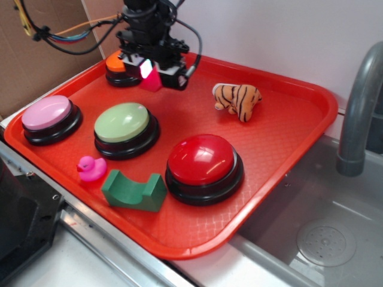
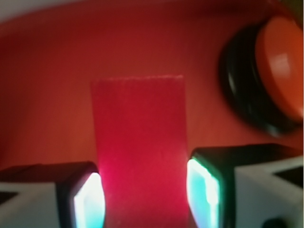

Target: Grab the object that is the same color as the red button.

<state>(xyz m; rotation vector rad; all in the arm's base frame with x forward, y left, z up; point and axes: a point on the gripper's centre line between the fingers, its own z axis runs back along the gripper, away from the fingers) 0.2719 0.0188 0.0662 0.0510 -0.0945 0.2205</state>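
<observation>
The object, a small matte red wedge block [image 2: 140,142], stands between my gripper's [image 2: 145,199] two lit pads, and both pads press against its sides. In the exterior view the gripper [image 1: 157,73] is at the back of the red tray [image 1: 287,137], shut on the red block [image 1: 152,81], which pokes out just below the fingers. Whether the block is off the tray floor I cannot tell. The large glossy red button [image 1: 202,158] sits on its black base at the tray's front right, well away from the gripper.
An orange button [image 1: 116,63] sits just left of the gripper. On the tray also are a green button [image 1: 122,122], a pink button [image 1: 46,112], a pink duck [image 1: 91,168], a green arch block [image 1: 133,191] and a toy tiger [image 1: 237,98]. A grey faucet [image 1: 359,107] stands over a sink [image 1: 323,227] at right.
</observation>
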